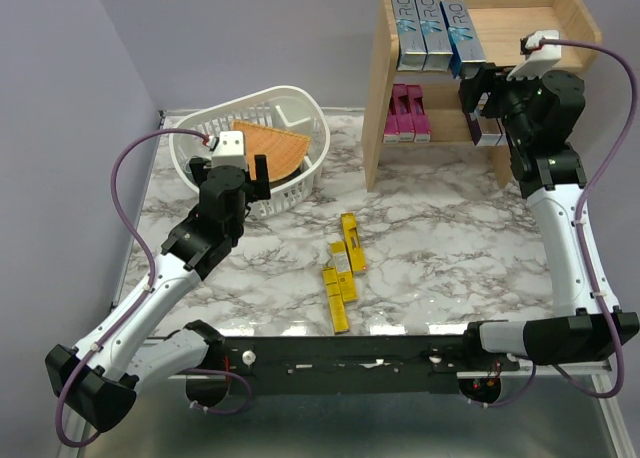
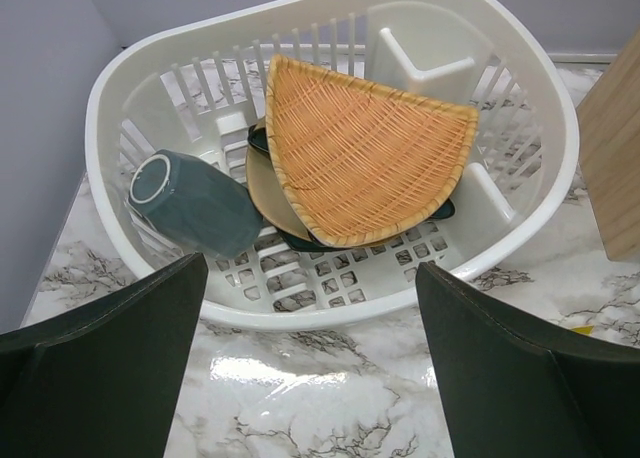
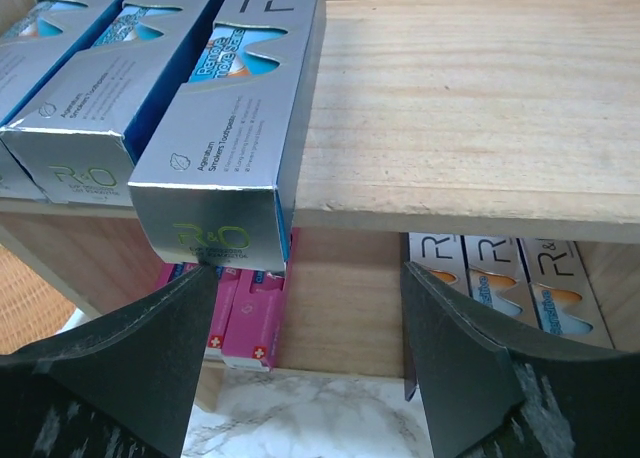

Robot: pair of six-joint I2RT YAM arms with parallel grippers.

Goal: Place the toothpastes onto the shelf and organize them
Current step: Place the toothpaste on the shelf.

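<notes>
Right hand [image 3: 305, 278] stands open and empty at the shelf [image 3: 460, 108] front, one finger [image 3: 150, 328] just under the nearest silver carton [image 3: 225, 118]. That carton lies on the top tier, long axis front to back, its end overhanging. Left hand [image 2: 310, 270] is wide open and empty before the basket [image 2: 330, 313]. Yellow cartons [image 1: 345, 268] lie on the counter [image 1: 450, 238].

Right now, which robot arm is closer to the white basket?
Left. The left end effector hovers just in front of the white basket; the right end effector is across the table at the wooden shelf.
</notes>
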